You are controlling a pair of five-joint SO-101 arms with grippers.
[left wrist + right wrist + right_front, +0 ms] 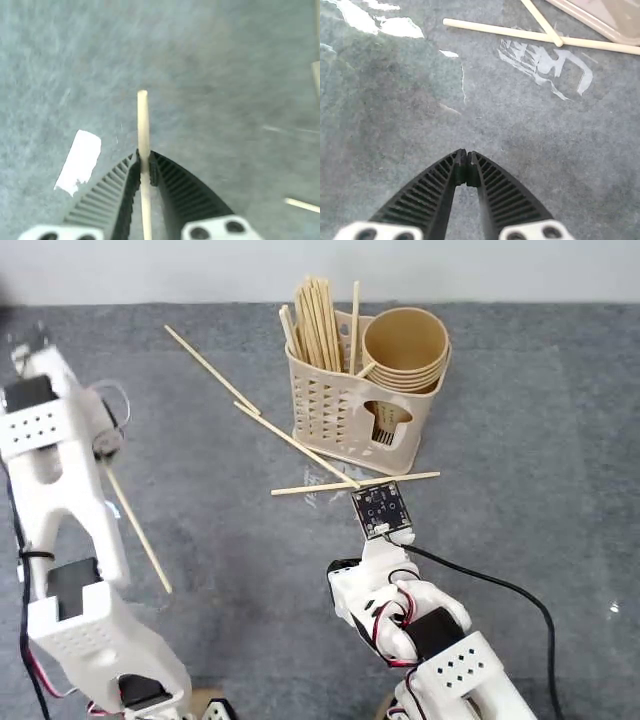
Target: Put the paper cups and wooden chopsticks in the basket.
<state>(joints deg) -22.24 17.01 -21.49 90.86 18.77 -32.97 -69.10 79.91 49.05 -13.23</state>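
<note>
- The basket [350, 425] is set upright at the far middle of the grey table [530, 440]. It is already loaded, so the greater part of the task is judged done.
- A nested stack of paper cups [405, 345] is seated in one compartment of it. As far as can be seen, the cup half of the job is judged complete.
- A bundle of chopsticks [315, 320] is stood on end in the neighbouring compartment, leaning a little outward.
- Three loose sticks are left on the table and are judged the remaining work:
  - The far chopstick [212, 370] is laid aslant, off to the basket's side and apart from it.
  - The slanting chopstick [300, 447] is run toward the basket's front foot.
  - The crosswise chopstick [355, 483] is laid just before the basket, crossed by the slanting one near its middle.
- A fourth stick — the held chopstick [143, 125] — is clamped in the left gripper [143, 167]. The jaws are narrowed onto it and its end is left protruding past the tips. It is carried over the table, well apart from the basket, and is not yet delivered.
- The right gripper [466, 161] is pressed together on nothing. It is poised over bare table near the crossed pair — the basket's front lies just beyond them.
</note>
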